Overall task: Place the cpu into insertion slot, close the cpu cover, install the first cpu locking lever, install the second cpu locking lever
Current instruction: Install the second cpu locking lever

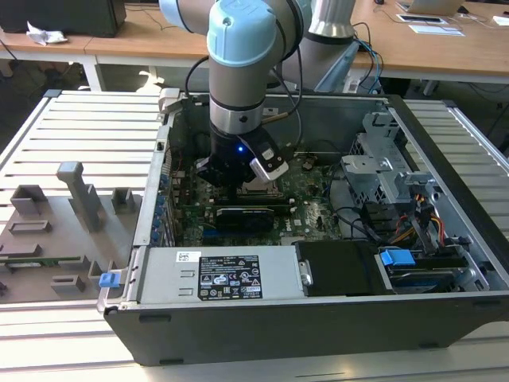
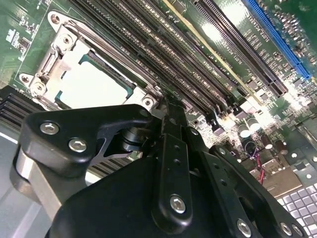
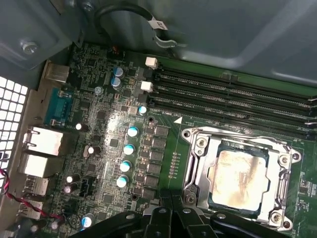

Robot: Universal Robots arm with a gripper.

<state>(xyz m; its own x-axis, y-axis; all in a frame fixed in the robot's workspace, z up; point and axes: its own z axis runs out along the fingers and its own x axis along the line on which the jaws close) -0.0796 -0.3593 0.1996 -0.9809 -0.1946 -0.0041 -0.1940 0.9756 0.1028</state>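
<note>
My gripper (image 2: pixel 168 106) hangs low over the motherboard (image 3: pixel 99 148), fingers pressed together, holding nothing. The cpu (image 3: pixel 237 176) sits in the insertion slot (image 3: pixel 198 191), the cpu cover (image 3: pixel 194 161) lying flat around it, just beside my fingertips.

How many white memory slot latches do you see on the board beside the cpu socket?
2 in the first wrist view: one white latch at the end of the memory slot farthest from the cpu, another white latch a couple of slots nearer. Latches at the slots' other ends may be hidden.
</note>
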